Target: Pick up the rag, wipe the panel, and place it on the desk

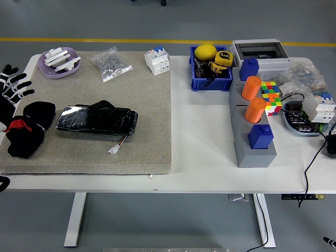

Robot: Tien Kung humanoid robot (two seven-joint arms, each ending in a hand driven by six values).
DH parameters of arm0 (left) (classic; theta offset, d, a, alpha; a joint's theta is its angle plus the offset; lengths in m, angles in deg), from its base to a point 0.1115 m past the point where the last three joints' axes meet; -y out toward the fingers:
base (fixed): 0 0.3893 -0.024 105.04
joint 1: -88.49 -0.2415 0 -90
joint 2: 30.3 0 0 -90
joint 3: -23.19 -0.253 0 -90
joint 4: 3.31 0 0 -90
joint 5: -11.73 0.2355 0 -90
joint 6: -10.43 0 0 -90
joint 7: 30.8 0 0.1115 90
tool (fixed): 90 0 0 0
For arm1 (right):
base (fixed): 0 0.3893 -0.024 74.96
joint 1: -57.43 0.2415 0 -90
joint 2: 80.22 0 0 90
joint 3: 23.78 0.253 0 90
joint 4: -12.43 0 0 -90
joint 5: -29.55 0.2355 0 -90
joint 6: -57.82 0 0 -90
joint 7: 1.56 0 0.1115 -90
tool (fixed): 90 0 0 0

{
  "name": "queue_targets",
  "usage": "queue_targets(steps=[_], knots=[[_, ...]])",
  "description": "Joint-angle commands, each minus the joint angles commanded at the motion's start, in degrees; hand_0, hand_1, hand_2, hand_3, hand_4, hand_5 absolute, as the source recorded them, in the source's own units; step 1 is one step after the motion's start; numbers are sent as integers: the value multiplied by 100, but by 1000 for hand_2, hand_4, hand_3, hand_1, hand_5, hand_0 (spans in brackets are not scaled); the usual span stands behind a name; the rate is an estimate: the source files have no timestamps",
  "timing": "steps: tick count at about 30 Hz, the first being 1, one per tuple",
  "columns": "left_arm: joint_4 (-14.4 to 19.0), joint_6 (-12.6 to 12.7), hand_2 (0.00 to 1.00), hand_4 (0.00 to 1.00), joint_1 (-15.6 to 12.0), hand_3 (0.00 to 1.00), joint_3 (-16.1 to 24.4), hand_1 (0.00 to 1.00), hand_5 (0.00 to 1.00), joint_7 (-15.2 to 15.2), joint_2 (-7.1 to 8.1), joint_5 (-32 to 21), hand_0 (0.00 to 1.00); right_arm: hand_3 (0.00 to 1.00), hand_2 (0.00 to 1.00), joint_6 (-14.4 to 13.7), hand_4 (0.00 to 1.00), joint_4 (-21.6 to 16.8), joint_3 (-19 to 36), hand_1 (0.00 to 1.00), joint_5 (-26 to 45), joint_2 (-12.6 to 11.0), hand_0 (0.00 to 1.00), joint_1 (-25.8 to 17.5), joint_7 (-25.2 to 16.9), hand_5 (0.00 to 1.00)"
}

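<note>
With the left hand [11, 86] spread empty beside the rag [27, 130], which lies on the mat [105, 152] just left of the panel [97, 121], the panel's wire [118, 145] could be snagged.

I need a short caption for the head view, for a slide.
Black rag lies beside the dark panel on the beige mat; the left hand hovers open at the table's left edge.

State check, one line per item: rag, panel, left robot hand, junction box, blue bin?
rag: bunched on the mat, left of the panel, not held
panel: flat on the mat, wire lead loose
left robot hand: open, at the mat's left edge
junction box: lid on
blue bin: filled with tools
</note>
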Motion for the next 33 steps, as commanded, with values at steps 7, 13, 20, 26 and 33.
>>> queue_targets(steps=[7, 13, 20, 26, 33], knots=[[51, 2, 556, 796, -39, 561, 34, 515, 425, 9, 17, 13, 403, 635, 680, 7, 998, 2, -28, 588, 21, 21, 706, 11, -15, 553], [102, -3, 555, 799, -35, 561, 65, 514, 422, 17, 32, -3, 404, 635, 680, 15, 998, 12, -87, 590, 118, 64, 707, 4, -49, 553], [154, 3, 555, 801, -8, 561, 82, 514, 418, 21, 63, -32, 404, 636, 680, 25, 998, 5, -71, 590, 82, 81, 706, -45, -33, 554], [226, 9, 555, 805, -10, 561, 103, 515, 416, 26, 98, -51, 404, 636, 680, 70, 998, 13, 30, 590, -132, 144, 707, -179, 34, 555], [334, 15, 555, 808, -19, 561, 126, 514, 408, 42, 152, -54, 406, 636, 680, 89, 998, 5, 112, 595, -243, 146, 708, -275, 88, 556]])
